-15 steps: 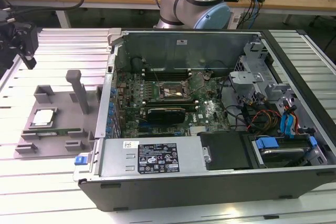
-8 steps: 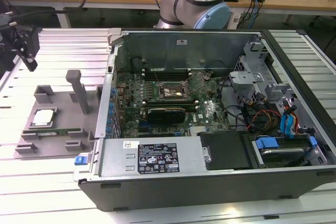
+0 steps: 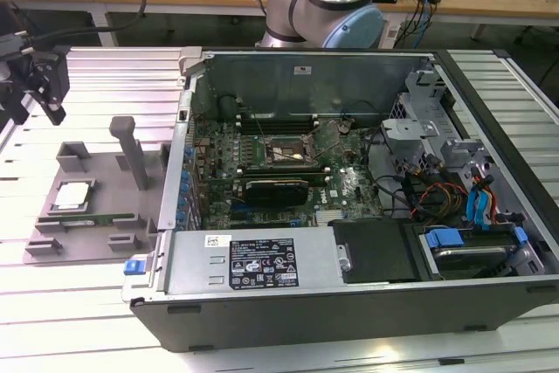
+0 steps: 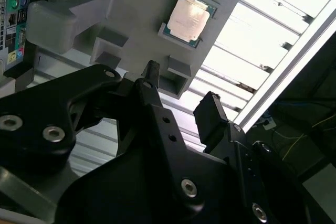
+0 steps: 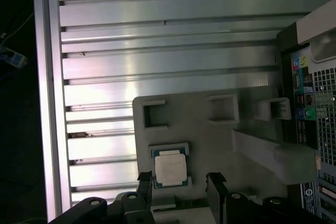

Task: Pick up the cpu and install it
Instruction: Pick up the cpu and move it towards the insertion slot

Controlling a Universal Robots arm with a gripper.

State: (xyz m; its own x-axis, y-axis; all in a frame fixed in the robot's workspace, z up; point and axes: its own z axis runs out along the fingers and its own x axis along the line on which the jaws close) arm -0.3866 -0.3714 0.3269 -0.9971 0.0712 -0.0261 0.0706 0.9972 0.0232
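The cpu [image 3: 72, 196], a flat square chip with a silvery lid, lies in a recess of the grey fixture [image 3: 109, 176] on the exterior view's left. My gripper [image 3: 37, 109] hangs above the slatted table beyond the fixture, apart from the chip. Both wrist views show the cpu [image 4: 187, 18] [image 5: 170, 167] ahead of the black fingers [image 5: 145, 183]. The gripper [image 5: 178, 184] [image 4: 181, 94] is open with nothing between its fingers. The black-framed socket [image 3: 288, 153] sits on the motherboard inside the open computer case [image 3: 262, 259].
A green memory stick [image 3: 87, 218] lies along the fixture's near edge, and a tall grey post [image 3: 133, 153] stands on the fixture next to the case wall. A graphics card [image 3: 278, 189], cables and drive bays [image 3: 472, 207] crowd the case. The arm's base [image 3: 325, 6] stands behind it.
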